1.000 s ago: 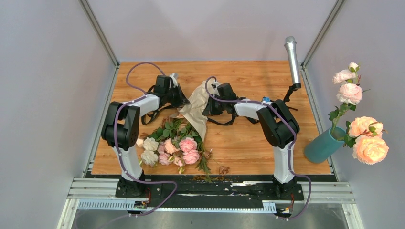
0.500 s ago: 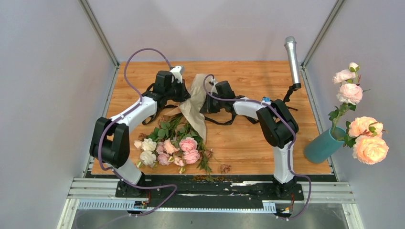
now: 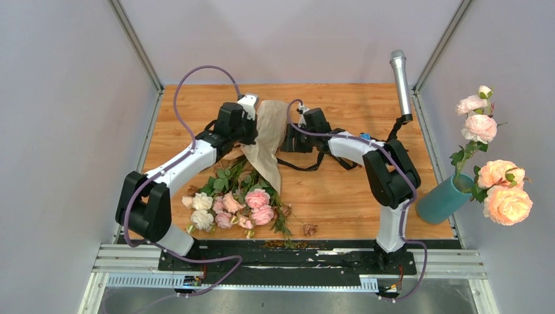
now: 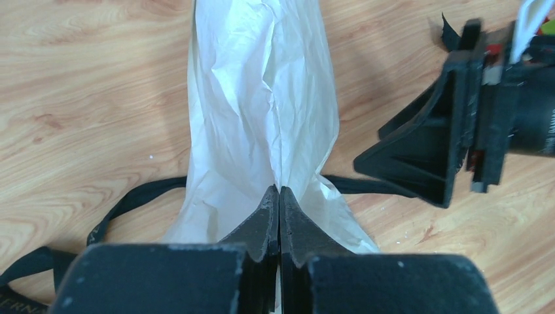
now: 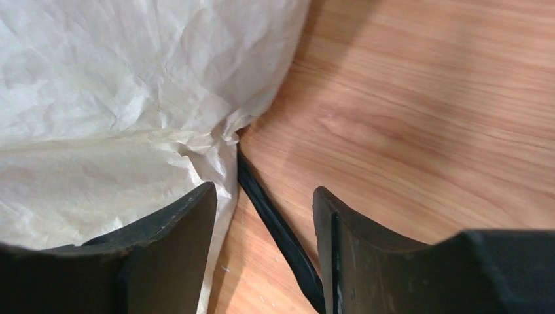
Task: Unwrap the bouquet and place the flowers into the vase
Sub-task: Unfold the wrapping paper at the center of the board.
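Since the earlier frames the left arm has risen higher over the table (image 3: 347, 196), lifting the kraft paper (image 3: 267, 140), and the right gripper (image 3: 288, 139) has let go of it.

Left gripper (image 4: 279, 196): jaws fully closed, pinching a fold of the paper, which hangs from it as a crumpled sheet.

Right gripper: jaws parted about halfway, holding nothing. The paper's edge lies against one finger, and the black ribbon (image 5: 278, 229) runs along the wood between the fingers.

Judgement: a single hold lets the sheet be pulled clear of the stems.

The flowers (image 3: 229, 199) lie at near left, their stem ends under the paper's lower end. The vase (image 3: 444, 198) stands well apart at the right edge, holding large peach roses (image 3: 507, 203).
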